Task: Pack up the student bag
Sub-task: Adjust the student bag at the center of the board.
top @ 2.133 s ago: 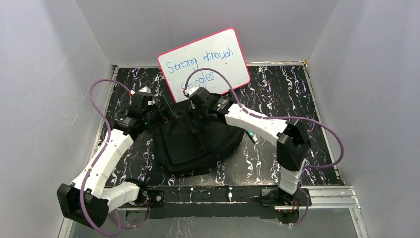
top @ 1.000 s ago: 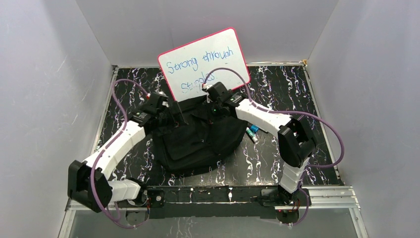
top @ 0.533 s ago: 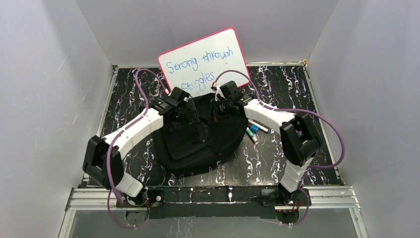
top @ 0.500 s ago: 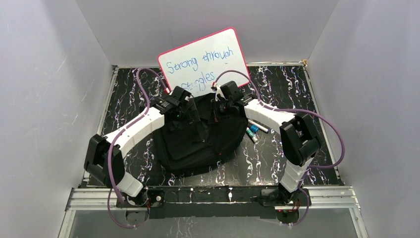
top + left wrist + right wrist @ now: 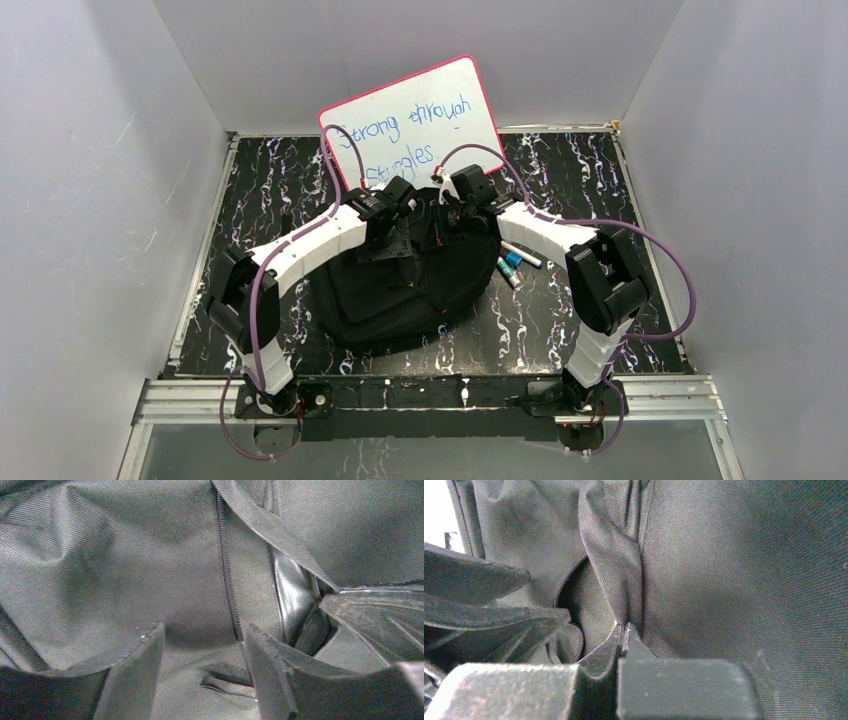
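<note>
Black student bag (image 5: 400,300) pinched by right fingers (image 5: 599,662), left fingers (image 5: 130,680) apart: wrist views only.

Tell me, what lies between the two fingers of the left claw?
In the left wrist view, only fabric of the student bag, with a zipper running down through the gap. The left claw holds nothing.

The left arm (image 5: 310,240), earlier reaching to the left flank of the student bag (image 5: 400,295), has swung across it. The left hand (image 5: 397,207) now stands over the bag's far top, fingers apart above a zipper (image 5: 226,580), close beside the right hand (image 5: 457,205). The right hand has shifted rightward and farther back, pinched fabric with it. More markers (image 5: 515,258) now show on the table (image 5: 560,180).
</note>
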